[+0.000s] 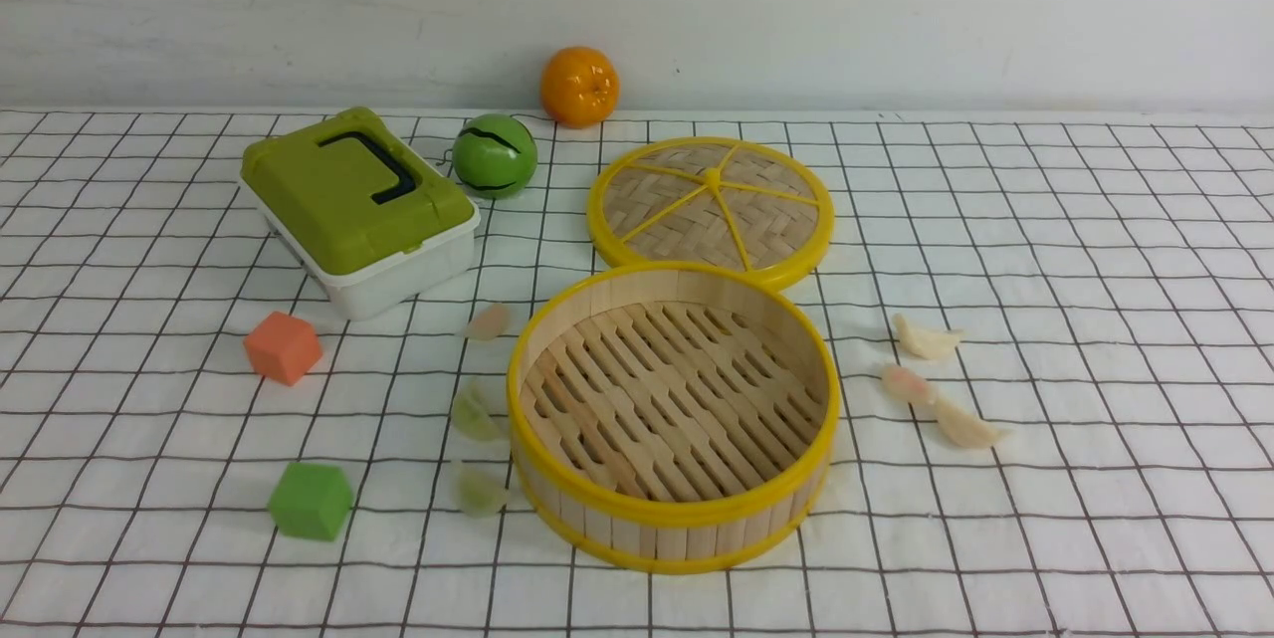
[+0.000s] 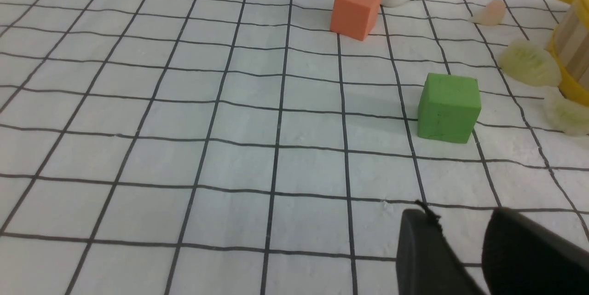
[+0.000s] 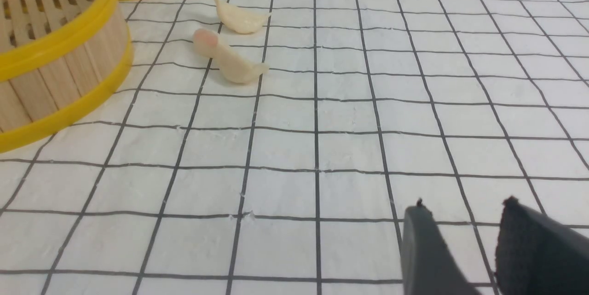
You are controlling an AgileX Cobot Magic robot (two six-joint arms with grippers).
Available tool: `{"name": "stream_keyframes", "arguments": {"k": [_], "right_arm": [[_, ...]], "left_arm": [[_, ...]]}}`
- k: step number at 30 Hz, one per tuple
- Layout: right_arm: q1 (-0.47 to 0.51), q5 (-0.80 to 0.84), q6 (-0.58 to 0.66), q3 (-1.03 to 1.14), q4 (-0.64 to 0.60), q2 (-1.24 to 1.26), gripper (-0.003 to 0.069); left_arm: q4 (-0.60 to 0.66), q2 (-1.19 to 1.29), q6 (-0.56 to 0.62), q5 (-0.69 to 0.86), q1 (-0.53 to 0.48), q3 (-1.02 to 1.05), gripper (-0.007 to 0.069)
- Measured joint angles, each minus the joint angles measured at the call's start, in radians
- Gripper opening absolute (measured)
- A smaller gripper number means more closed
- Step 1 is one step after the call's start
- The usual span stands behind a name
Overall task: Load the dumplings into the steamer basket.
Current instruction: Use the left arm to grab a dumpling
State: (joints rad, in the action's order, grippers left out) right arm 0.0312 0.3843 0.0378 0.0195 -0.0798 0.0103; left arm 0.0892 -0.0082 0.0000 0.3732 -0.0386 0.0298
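Left gripper (image 2: 458,216) and right gripper (image 3: 464,206) are just hanging slightly open, empty; dumplings (image 3: 237,67) are lying well ahead, beside steamer basket (image 3: 69,72).

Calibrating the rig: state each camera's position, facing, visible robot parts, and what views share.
Front view: between the arms, facing forward over the steamer basket and lid; no robot part shows.
Left wrist view: on the left arm, looking past the left claw at the green cube.
Right wrist view: on the right arm, looking past the right claw at three dumplings.
Shared by all: the steamer basket.
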Motion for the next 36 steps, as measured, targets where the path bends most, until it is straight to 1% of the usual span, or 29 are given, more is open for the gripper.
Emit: {"name": "stream_keyframes", "arguments": {"k": [34, 36], "right_arm": [[0.000, 0.000, 0.000, 0.000, 0.000, 0.000, 0.0240], [0.000, 0.000, 0.000, 0.000, 0.000, 0.000, 0.0226]], "left_arm": [[0.000, 0.000, 0.000, 0.000, 0.000, 0.000, 0.0225], [0.000, 0.000, 0.000, 0.000, 0.000, 0.000, 0.0228]]}}
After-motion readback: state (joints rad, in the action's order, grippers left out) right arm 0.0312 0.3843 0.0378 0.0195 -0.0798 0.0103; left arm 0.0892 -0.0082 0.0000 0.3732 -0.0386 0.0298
